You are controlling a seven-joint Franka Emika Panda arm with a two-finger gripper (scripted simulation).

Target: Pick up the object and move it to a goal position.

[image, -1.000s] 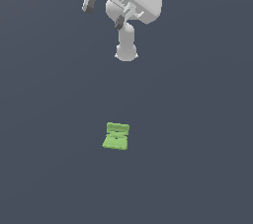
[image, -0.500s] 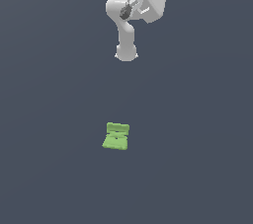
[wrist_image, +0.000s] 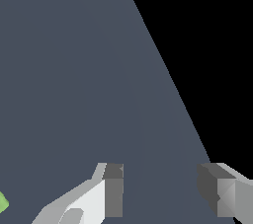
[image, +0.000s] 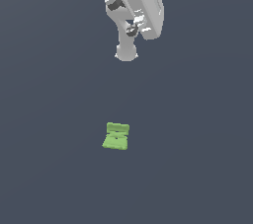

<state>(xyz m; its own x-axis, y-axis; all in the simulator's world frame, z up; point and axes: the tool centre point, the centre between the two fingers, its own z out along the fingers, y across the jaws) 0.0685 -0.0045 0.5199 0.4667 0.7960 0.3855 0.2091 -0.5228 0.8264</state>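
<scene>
The object is a small light-green flat piece with ridges, lying on the dark grey floor in the lower middle of the exterior view. Only a sliver of the object shows at the edge of the wrist view. The white arm hangs high above it at the top of the exterior view, far from the object. In the wrist view my gripper is open, with a wide gap and nothing between the fingers.
The dark grey floor spreads around the object. In the wrist view its edge runs diagonally, with black beyond it. The arm's white base stands at the back.
The arm has swung toward the exterior view's right and turned its hand. The object has not moved.
</scene>
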